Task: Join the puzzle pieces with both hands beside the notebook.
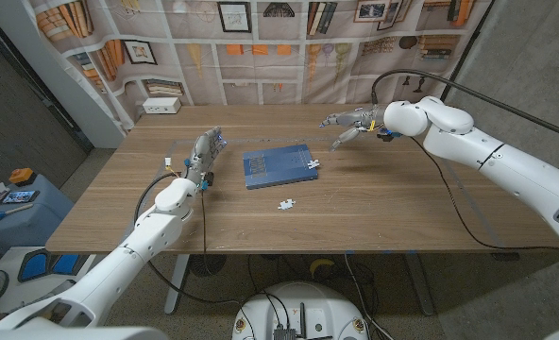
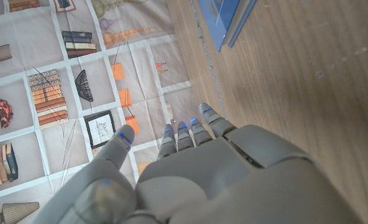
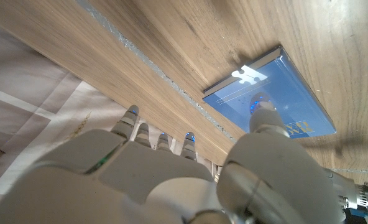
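- L hand (image 1: 204, 151) up off the table (image 1: 393, 208), left of the notebook (image 1: 278, 166); fingers straight and a bit apart, nothing in it. Left wrist view agrees: fingers (image 2: 190, 134) extended, thumb out to the side.
- R hand (image 1: 350, 124) raised over the table just beyond notebook's far right corner, close to it; fingers spread, holding nothing. Thumb (image 3: 265, 118) shows in right wrist view, free of anything.
- Blue notebook lies flat mid-table, between the two hands.
- One white puzzle piece (image 1: 313, 164) sits on notebook's right edge, near its front corner; also seen in right wrist view (image 3: 249, 75).
- Second puzzle piece (image 1: 286, 203) on bare wood, just in front of notebook, toward the robot.
- Judgement: reach phase, no piece picked yet.
- To do it well: R hand takes the piece on the cover w/ a thumb-finger pinch, lifting without dragging the notebook; L hand takes the table piece. Thin flat pieces, likely to slip; come in low, pinch at edges, leave tabs free. Join beside notebook, not on it.
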Robot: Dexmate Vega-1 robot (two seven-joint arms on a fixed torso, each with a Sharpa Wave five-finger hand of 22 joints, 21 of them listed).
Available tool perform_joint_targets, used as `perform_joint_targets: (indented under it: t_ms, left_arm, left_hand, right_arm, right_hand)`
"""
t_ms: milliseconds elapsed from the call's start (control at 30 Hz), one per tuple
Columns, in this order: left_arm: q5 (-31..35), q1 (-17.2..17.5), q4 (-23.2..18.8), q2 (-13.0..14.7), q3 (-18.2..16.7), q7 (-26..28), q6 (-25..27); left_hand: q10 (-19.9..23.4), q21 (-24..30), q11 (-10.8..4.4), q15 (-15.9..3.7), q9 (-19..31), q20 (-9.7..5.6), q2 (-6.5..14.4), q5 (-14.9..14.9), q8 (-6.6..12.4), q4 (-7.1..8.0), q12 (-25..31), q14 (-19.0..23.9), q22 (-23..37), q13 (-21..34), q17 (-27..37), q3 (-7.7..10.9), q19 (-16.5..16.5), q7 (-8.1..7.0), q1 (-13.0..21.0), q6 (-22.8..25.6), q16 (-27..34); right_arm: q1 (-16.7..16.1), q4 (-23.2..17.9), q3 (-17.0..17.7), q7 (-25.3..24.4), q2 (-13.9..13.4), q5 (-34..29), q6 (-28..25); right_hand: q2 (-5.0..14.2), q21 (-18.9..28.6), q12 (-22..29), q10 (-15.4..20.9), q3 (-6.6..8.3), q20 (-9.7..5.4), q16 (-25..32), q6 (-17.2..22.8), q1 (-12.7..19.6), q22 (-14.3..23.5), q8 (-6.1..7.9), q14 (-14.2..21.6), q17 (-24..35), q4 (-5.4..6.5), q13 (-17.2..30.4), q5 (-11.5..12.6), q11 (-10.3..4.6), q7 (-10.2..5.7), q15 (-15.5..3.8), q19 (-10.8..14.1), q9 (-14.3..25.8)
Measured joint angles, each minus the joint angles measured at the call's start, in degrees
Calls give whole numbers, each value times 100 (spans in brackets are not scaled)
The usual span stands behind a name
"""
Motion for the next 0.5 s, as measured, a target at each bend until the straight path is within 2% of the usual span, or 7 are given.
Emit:
perform_joint_targets:
  t_ms: [133,167,500]
  left_arm:
    - [0,13,-7,-3,-1,13,0]
    - [0,16,-8,-4,-2,18,-1]
    - [0,56,-41,-6,-4,41,-6]
  left_hand:
    - [0,0,0,0,0,0,0,0,0,0,0,0,0,0,0,0,0,0,0,0,0]
    - [0,0,0,0,0,0,0,0,0,0,0,0,0,0,0,0,0,0,0,0,0]
    - [21,0,-21,0,0,0,0,-27,0,0,0,0,-1,0,0,0,0,0,0,0,0]
  right_arm:
    - [34,21,-40,50,34,-133,49]
    - [43,28,-58,63,48,-183,63]
    - [105,87,-180,226,145,-520,129]
  right_hand:
    - [29,0,0,0,-1,3,0,36,29,0,45,0,0,0,0,0,0,-35,0,-2,13]
    - [61,0,0,0,-1,43,0,35,61,0,45,0,0,0,0,0,0,-35,0,-42,25]
    - [61,-46,0,0,32,72,0,36,60,0,88,-32,-1,32,25,44,-1,-35,31,-198,53]
